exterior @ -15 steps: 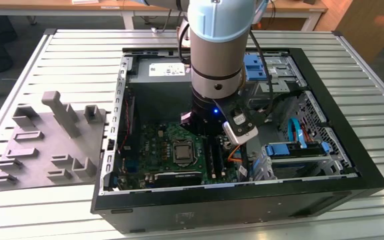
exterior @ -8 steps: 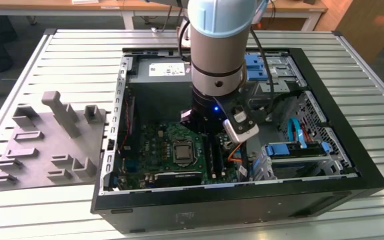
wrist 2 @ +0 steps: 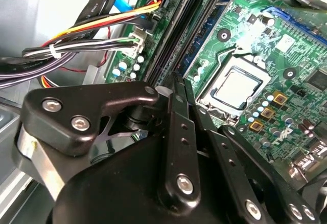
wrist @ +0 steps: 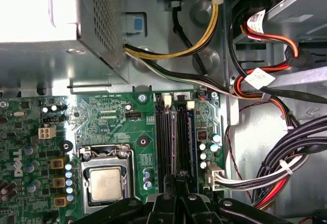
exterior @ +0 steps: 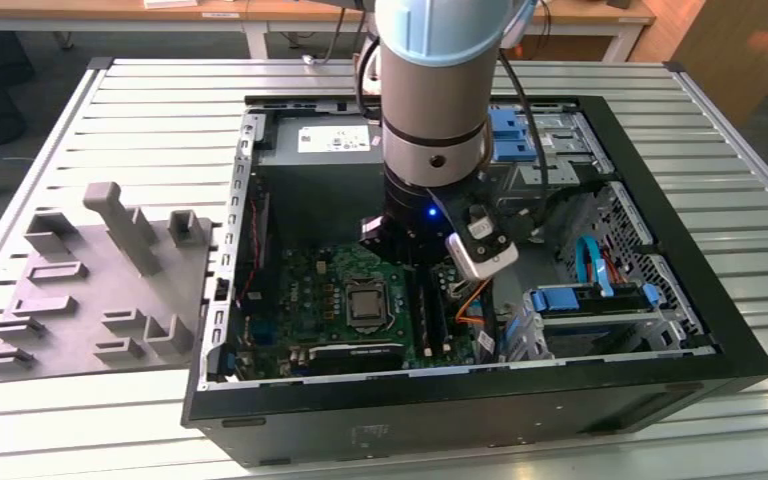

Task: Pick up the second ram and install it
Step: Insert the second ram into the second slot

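Nearest in the second wrist view are the glossy black links of the gripper (wrist 2: 177,82), studded with silver screws. Its two slim fingers are drawn together, tips down on the black RAM slots (wrist 2: 176,35) beside the square, metal-lidded processor (wrist 2: 236,87). I cannot tell whether they pinch anything.

In the first wrist view the RAM stick (wrist: 180,142) seems to be a thin dark strip on edge in the slots. Its long axis runs from the gripper (wrist: 179,175) toward the perforated steel power supply (wrist: 102,29).

In the exterior view the arm (exterior: 435,90) reaches down into the open computer case (exterior: 491,420) on a ribbed metal table (exterior: 117,110).
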Controlling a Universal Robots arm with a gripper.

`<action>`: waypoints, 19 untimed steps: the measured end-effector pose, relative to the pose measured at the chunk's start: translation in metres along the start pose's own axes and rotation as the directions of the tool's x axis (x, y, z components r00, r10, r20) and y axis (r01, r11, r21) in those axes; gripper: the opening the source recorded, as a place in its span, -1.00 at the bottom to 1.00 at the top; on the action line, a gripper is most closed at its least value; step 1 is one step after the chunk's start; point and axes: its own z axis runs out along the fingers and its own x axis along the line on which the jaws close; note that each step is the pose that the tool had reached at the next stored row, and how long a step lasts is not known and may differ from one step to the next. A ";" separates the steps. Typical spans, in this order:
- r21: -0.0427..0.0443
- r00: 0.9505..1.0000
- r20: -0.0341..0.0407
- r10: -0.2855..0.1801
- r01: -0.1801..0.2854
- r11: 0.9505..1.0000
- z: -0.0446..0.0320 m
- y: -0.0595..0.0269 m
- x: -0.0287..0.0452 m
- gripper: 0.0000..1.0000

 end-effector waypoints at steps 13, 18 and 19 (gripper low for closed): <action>0.050 1.000 -0.009 -0.014 0.015 0.999 0.0021 0.0050 0.0005 -0.76; 0.056 1.000 -0.012 -0.015 0.016 0.998 0.0033 0.0050 0.0006 -0.76; 0.054 1.000 -0.012 -0.015 0.015 0.998 0.0034 0.0051 0.0007 -0.76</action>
